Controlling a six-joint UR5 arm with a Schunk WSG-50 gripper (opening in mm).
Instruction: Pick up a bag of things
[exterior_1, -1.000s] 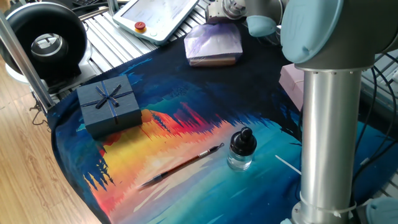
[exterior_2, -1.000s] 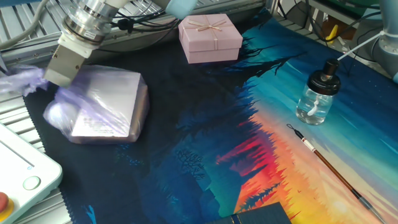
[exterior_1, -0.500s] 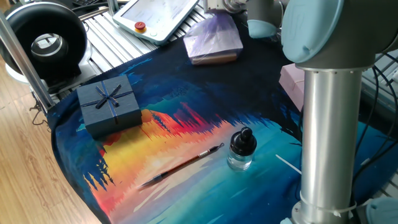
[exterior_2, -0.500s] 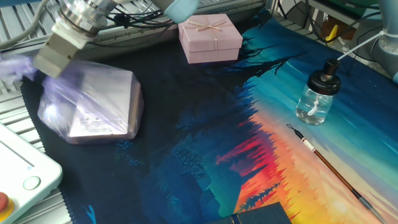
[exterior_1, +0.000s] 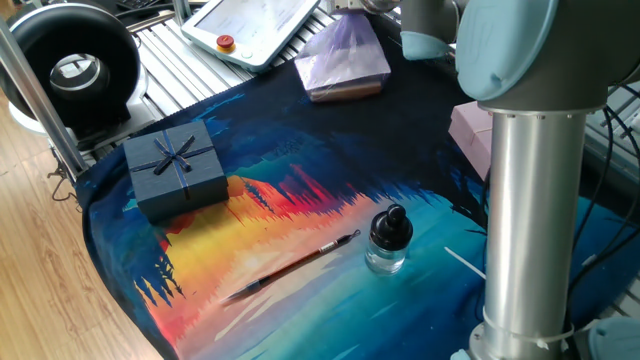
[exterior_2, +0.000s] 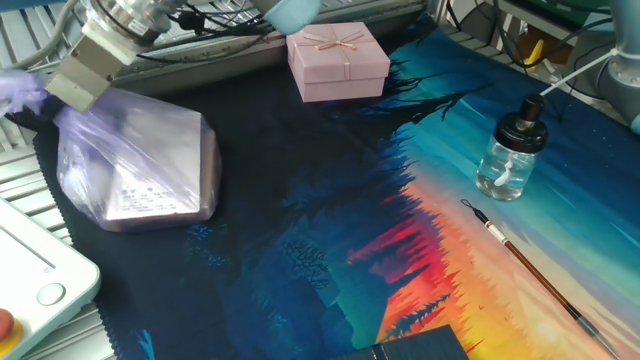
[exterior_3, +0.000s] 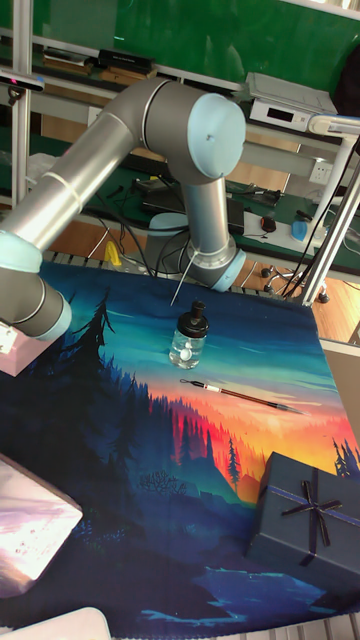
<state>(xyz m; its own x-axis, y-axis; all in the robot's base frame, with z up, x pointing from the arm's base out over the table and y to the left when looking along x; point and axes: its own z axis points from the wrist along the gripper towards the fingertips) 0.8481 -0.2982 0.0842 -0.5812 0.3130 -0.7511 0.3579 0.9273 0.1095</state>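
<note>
The bag of things (exterior_2: 135, 165) is a pale lilac crinkled plastic bag with a flat pinkish-brown block inside, at the far dark end of the painted cloth. My gripper (exterior_2: 62, 100) is shut on its gathered top, and a tuft of plastic sticks out past the fingers. The bag hangs tilted from the gripper, with its lower edge down at the cloth. In one fixed view the bag (exterior_1: 345, 60) is drawn up to a peak under the gripper (exterior_1: 352, 8) at the top edge. The tall fixed view shows only a corner of the bag (exterior_3: 25, 540).
A pink gift box (exterior_2: 337, 60) stands close to the bag. A dark blue gift box (exterior_1: 175, 168), a glass ink bottle (exterior_1: 388, 240) and a brush (exterior_1: 295, 262) lie on the painted cloth. A white teach pendant (exterior_1: 255, 25) lies to the left of the bag; the arm's column (exterior_1: 530, 200) rises at the right.
The gripper has risen and drawn away toward the cloth's far edge with the bag's neck in it. The bag has stretched upward and tilted, sliding slightly after it.
</note>
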